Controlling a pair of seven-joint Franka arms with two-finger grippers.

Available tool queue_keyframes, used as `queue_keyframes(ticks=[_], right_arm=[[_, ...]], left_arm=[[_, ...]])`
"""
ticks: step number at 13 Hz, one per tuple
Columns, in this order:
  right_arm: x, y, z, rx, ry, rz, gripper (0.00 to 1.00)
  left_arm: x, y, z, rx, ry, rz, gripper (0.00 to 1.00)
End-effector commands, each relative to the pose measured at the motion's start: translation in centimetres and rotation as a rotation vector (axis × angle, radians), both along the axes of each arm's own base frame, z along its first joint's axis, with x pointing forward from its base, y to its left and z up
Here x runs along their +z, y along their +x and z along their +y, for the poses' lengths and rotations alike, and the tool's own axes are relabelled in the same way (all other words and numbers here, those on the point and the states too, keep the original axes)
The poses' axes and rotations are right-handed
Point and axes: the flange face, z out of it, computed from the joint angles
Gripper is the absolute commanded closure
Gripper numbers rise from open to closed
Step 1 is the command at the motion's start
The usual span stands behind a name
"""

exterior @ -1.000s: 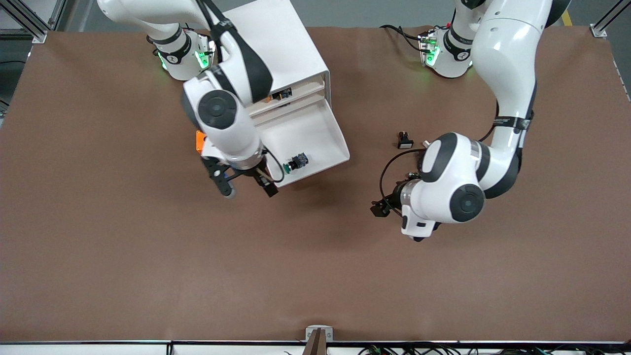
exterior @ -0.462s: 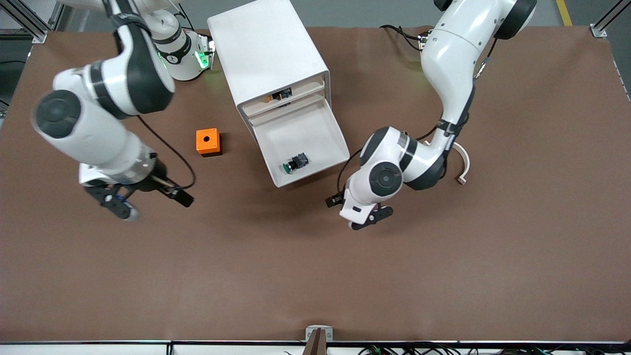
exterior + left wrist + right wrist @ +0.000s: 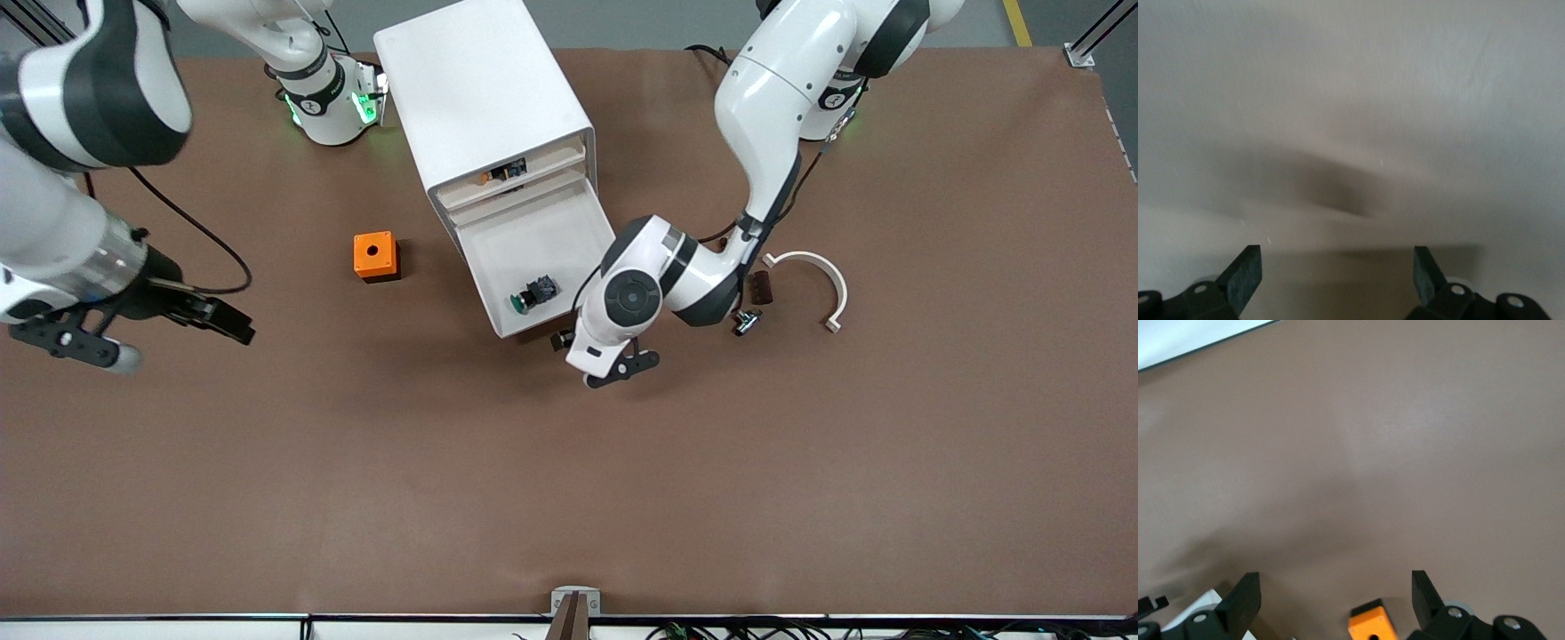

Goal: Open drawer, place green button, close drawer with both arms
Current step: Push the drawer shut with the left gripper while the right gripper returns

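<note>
- The button (image 3: pixel 532 293) lay inside the drawer (image 3: pixel 544 260), near its front lip, and the drawer stood pulled out of the cabinet (image 3: pixel 484 93).
- My left gripper (image 3: pixel 594 354) sat at the drawer's front corner toward the left arm's end, fingers spread with nothing between them; its wrist view showed only the blurred brown table top close up.
- To close well, I judged I should set the fingers flat against the front and push straight along the runners, slowly, so the cabinet wouldn't skid.
- My right gripper (image 3: pixel 147 331) was moving away over bare table past the orange box (image 3: pixel 375 256), also spread and empty.
- I could read no writing or brand.
</note>
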Motion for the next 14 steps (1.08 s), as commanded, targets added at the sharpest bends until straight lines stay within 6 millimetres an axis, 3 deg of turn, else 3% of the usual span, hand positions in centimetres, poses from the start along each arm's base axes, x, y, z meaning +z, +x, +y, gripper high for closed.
queue_keyframes(ticks=[1,5,9,14], right_arm=[[2.1,-2.2,-3.3,0.079,-0.076,0.025,0.00],[5.8,-4.8,-6.3,0.353,-0.115,0.006,0.00],[6.8,-7.9,-6.4,0.224,-0.115,-0.009,0.00],[7.8,-7.3,-6.3,0.217,-0.113,-0.070,0.00]], left_arm=[[0.4,-3.0,-2.5,0.026,0.031,0.008,0.00],[0.7,-8.9,-6.7,0.014,0.080,0.083,0.00],[1.1,-13.5,-10.2,0.031,0.055,0.154,0.00],[0.4,-17.4,-12.0,0.047,0.056,0.236,0.00]])
